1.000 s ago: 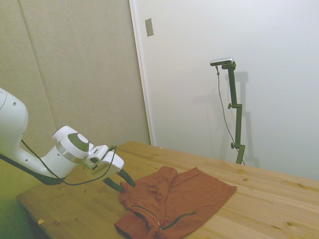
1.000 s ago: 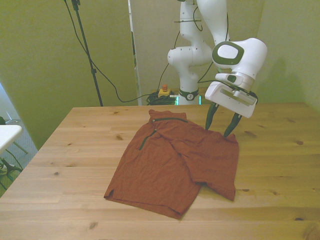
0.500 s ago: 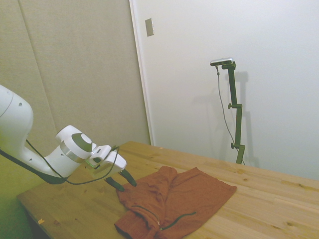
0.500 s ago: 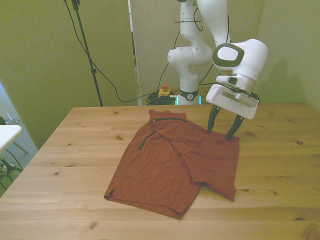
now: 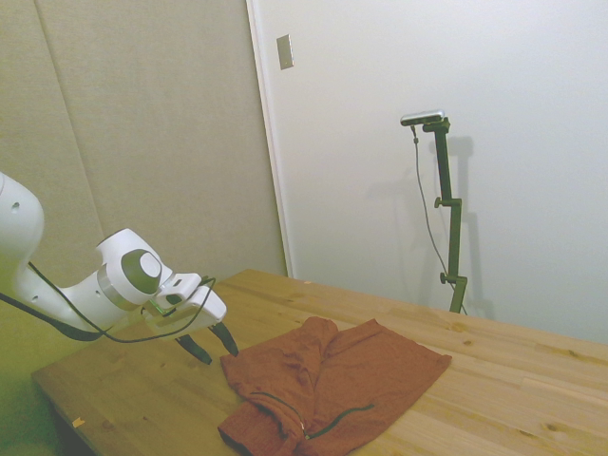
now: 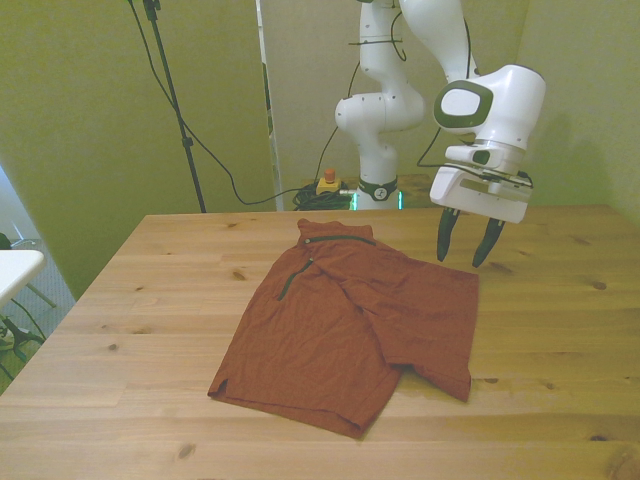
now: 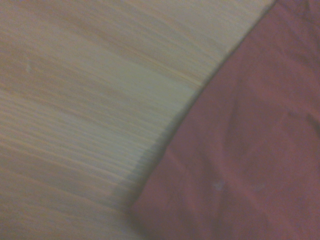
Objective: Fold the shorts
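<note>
Rust-red fabric is most of what you've got here: the shorts point(image 6: 355, 325) lie on the wooden table point(image 6: 150, 300), roughly mid-table, and they look partly folded already, with one layer lapped over another and a bunched ridge running down the middle. Going from the front view's left, there's the hem corner near the table's near edge, then the dark zipper pocket lines point(image 6: 300, 268) up by the far end of the garment, then the flatter panel out to the front view's right.

Just past that right-hand far corner you'll find the gripper point(image 6: 466, 246). Its fingers are spread apart and holding nothing, hanging above bare wood just beside the cloth edge, not touching it. The wrist view backs that up: blurry wood grain on one side, red fabric edge point(image 7: 240, 150) on the other.

So I'd call this the gap between folds, with you lining up a fresh grab. Next move probably needs you to drop onto that corner, pinch a clean single edge, and carry it across. Soft fabric tends to drag or bunch, so watch for that.
</note>
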`<action>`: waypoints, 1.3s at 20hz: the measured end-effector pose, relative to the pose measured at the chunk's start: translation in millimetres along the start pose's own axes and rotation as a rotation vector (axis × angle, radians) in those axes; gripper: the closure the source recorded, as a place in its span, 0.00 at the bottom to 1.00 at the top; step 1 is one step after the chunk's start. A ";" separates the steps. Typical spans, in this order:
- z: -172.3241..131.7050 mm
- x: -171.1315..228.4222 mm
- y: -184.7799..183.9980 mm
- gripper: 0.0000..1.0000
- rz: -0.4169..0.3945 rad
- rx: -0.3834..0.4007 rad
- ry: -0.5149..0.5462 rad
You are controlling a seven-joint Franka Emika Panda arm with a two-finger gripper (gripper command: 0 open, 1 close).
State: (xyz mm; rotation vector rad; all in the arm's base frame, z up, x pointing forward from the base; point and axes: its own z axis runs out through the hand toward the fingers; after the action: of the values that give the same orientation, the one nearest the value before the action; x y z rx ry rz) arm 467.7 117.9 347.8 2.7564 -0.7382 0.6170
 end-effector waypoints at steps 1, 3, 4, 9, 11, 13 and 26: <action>3.6 2.2 2.1 0.00 0.000 -0.005 -0.005; 5.9 7.1 3.5 0.00 0.005 -0.007 -0.007; 7.1 8.6 4.2 0.00 0.008 -0.009 -0.007; 17.8 27.3 10.1 0.00 0.029 -0.020 -0.012; 22.6 36.7 11.1 0.00 0.034 -0.024 -0.013; 25.2 42.2 9.9 0.00 0.038 -0.024 -0.013; 34.0 59.5 -6.3 1.00 0.039 -0.013 -0.006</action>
State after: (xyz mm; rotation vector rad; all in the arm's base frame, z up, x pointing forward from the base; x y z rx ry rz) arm 529.2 87.3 343.8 2.7391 -0.7968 0.6098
